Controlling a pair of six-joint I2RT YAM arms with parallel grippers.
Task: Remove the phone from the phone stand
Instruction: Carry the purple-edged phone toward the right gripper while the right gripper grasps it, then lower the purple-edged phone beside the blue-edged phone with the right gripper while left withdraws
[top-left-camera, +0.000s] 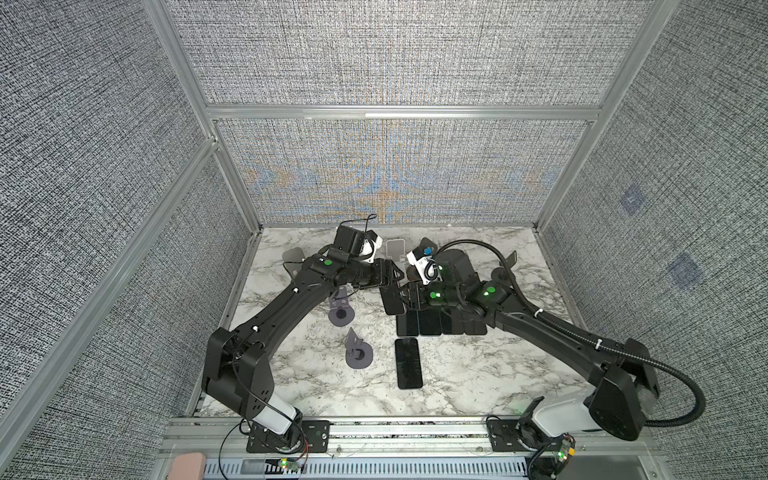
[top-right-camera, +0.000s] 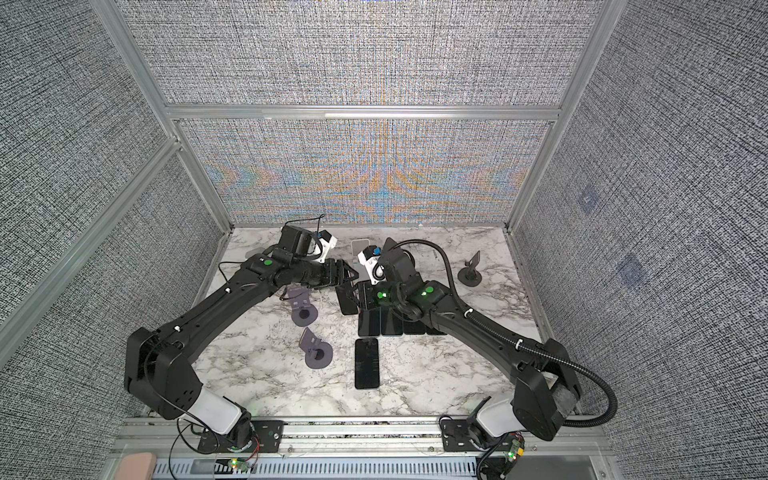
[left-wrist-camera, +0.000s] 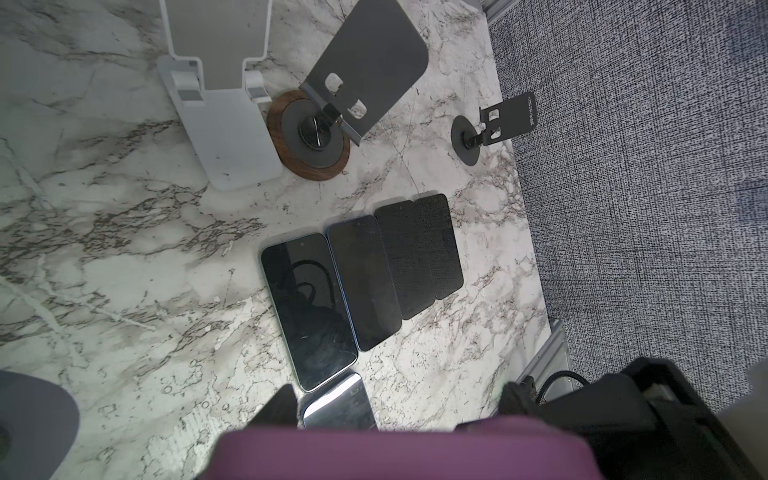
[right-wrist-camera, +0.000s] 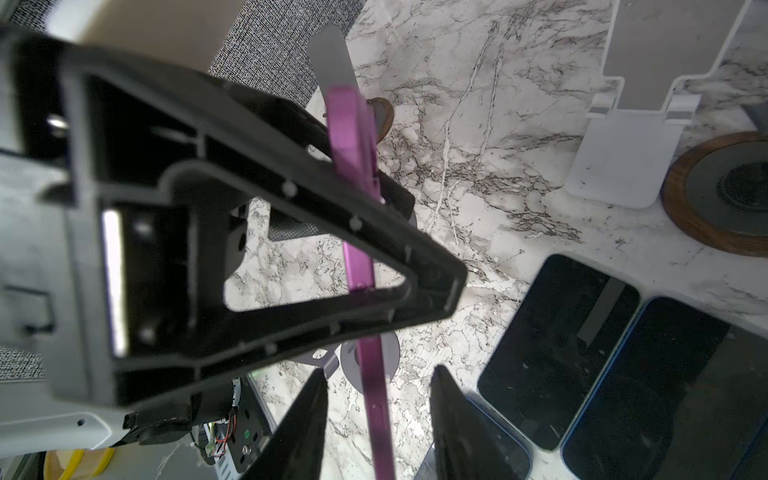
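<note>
The purple phone (right-wrist-camera: 349, 124) is off its stand, held edge-on above the surface (left-wrist-camera: 124, 249) and pinched by the left claw (top-left-camera: 390, 277). The right claw (right-wrist-camera: 378, 374) stands spread around it (not touching). Judged next: right closes firmly, then left lets go.

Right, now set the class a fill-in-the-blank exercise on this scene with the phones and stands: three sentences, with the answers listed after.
1. The left end effector grips a phone whose body is ____.
2. The tabletop has a white-and-grey ____ pattern.
3. Beside the white stand, the dark stand has a round base ringed in ____.
Missing words: purple; marble; wood.
</note>
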